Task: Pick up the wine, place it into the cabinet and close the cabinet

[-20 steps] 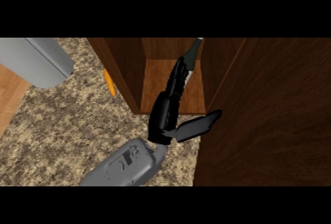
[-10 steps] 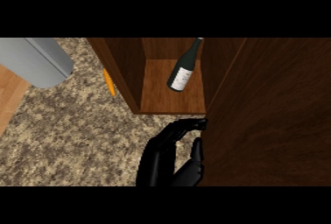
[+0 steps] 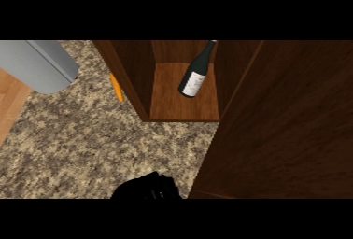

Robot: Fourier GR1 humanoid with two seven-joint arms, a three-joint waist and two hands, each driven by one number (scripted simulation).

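Note:
The wine bottle (image 3: 193, 80), dark green with a white label, lies tilted on the floor of the open wooden cabinet (image 3: 183, 109), neck toward the back right. Nothing touches it. The cabinet's dark door (image 3: 289, 130) stands swung open at the right and fills that side of the view. My left hand (image 3: 148, 188) shows only as a black lump at the lower edge, left of the door's near corner and well clear of the bottle. It holds nothing.
A grey rounded appliance (image 3: 38, 65) sits at the upper left on the speckled counter (image 3: 89, 140). A thin orange object (image 3: 117, 87) lies against the cabinet's left wall. A light wooden strip (image 3: 10, 100) borders the counter's left edge.
My left hand let go of the bottle inside the cabinet and drew back toward the lower edge. The bottle stays on the cabinet floor.

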